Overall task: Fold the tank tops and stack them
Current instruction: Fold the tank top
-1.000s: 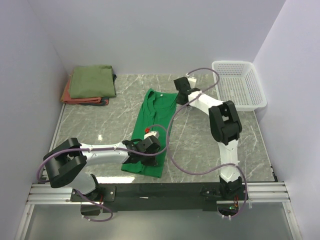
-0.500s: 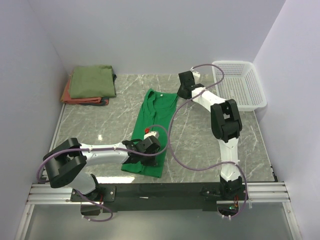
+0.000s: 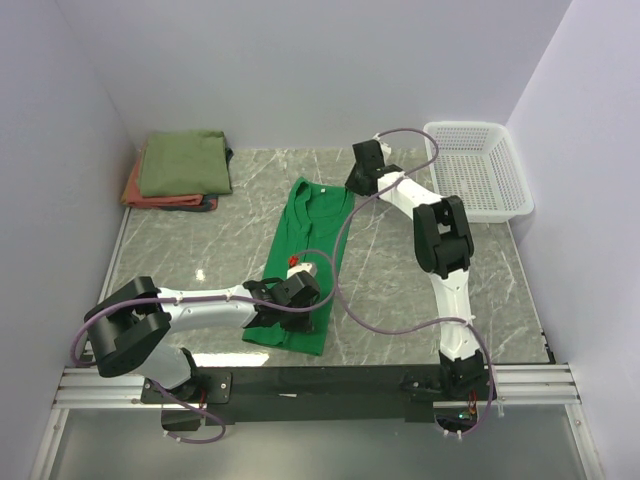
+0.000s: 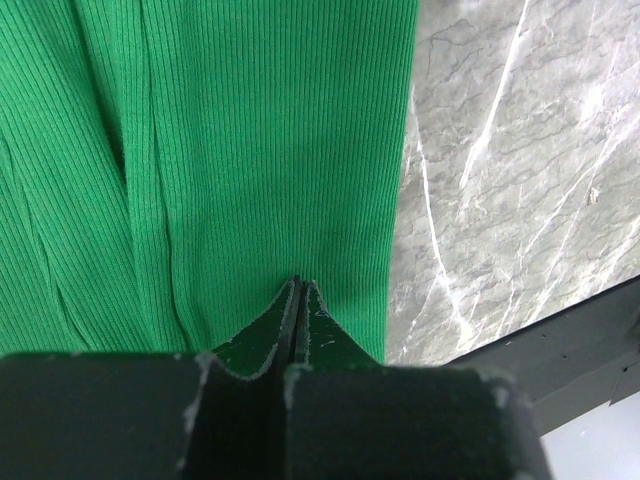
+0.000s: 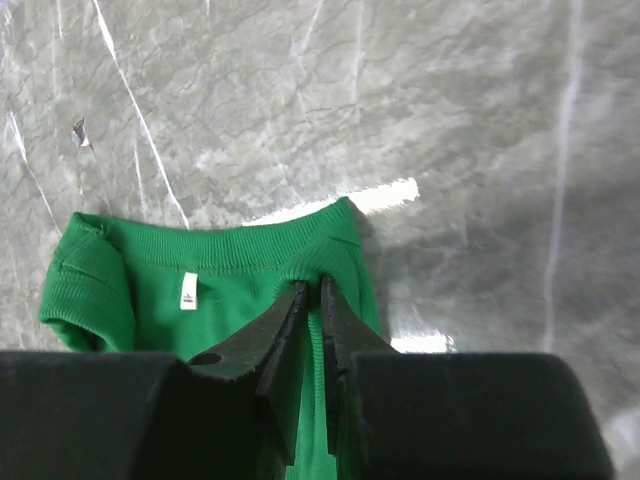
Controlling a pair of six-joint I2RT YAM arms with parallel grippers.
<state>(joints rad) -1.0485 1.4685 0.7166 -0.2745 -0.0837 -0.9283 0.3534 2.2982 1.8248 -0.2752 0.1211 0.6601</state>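
Pinching limp green tank top (image 3: 308, 228) at hem with closed left end effector (image 4: 298, 287), at shoulder with narrow right end effector (image 5: 312, 287).

White-linked arms (image 3: 210, 297), black joints (image 3: 443, 235), looping purple cables (image 3: 405, 131), black left hand (image 4: 298, 290).
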